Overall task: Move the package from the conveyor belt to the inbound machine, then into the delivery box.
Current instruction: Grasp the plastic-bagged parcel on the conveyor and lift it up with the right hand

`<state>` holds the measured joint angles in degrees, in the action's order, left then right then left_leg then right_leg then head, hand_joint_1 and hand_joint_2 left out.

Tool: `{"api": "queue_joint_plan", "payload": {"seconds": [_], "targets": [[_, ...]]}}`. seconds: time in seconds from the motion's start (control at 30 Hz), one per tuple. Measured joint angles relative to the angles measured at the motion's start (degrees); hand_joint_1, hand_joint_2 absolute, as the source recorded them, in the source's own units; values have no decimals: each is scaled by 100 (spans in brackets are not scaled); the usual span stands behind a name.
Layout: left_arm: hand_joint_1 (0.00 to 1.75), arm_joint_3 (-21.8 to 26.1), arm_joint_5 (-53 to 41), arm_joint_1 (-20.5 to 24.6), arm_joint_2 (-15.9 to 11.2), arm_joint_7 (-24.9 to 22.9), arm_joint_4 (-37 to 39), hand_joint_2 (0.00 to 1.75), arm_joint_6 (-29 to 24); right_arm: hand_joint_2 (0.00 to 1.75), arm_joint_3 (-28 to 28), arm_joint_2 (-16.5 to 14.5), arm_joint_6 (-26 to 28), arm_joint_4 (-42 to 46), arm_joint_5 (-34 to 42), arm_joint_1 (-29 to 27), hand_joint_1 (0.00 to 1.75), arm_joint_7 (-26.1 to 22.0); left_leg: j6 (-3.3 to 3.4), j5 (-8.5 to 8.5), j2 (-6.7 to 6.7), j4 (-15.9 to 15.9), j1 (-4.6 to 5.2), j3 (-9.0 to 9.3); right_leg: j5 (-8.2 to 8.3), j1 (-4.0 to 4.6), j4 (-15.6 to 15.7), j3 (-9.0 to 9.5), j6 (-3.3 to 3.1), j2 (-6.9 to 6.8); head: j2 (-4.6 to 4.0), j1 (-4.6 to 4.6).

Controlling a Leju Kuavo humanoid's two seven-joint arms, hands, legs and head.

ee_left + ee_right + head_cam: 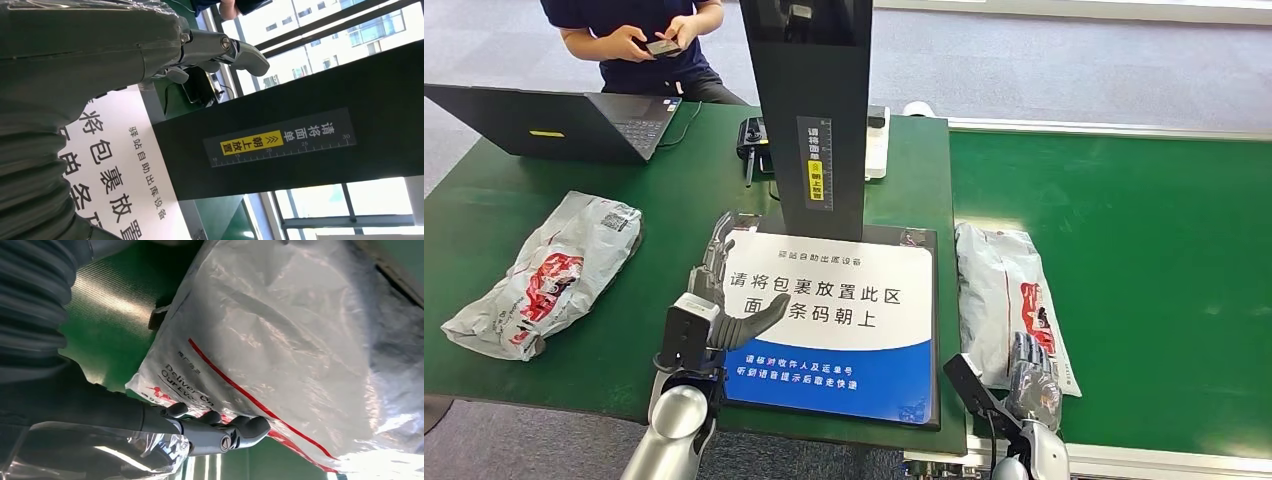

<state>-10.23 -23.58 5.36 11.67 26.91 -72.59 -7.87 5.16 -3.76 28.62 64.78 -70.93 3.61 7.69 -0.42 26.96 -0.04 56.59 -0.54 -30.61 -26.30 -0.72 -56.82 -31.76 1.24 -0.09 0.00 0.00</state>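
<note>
Right hand (1034, 375) rests on the near end of the package (1007, 295), fingers spread over it, not clearly gripping. We see a white crinkled plastic mailer, red print, lying on the green conveyor belt (1144, 260) at 3 o'clock of the inbound machine (834, 320). Left hand (719, 300) hangs open at the machine's 9 o'clock edge.

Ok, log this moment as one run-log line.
right hand: fingers on package, conveyor belt | left hand: open above inbound machine | transfer: not started
</note>
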Motion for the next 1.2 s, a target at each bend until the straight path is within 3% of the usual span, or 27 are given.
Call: {"api": "queue_joint_plan", "payload": {"seconds": [0.2,0.43,0.9,1.2], "targets": [[0,0,-1,-12,0,-2,-14,175,0,175,-2,0,7,15,0,-3,157,0,0,0,0,-1,0,0,0,0,0,0,0,0,0,0],[0,-3,0,-141,-5,-13,-108,175,0,175,-27,0,70,186,-1,-98,173,-7,-1,0,0,-7,0,1,-2,1,0,-3,-3,-2,0,1],[0,-31,-7,-209,-17,-15,-158,175,0,175,-50,-2,136,326,-7,-215,172,-112,-1,-1,0,-9,0,-1,-4,0,-1,-5,-5,-2,0,0],[0,-31,-49,-238,-17,-15,-184,175,-14,175,-163,-3,666,890,-89,-511,173,-299,-2,0,-1,-9,0,-10,-4,0,-3,-15,-6,-2,0,0]]}}
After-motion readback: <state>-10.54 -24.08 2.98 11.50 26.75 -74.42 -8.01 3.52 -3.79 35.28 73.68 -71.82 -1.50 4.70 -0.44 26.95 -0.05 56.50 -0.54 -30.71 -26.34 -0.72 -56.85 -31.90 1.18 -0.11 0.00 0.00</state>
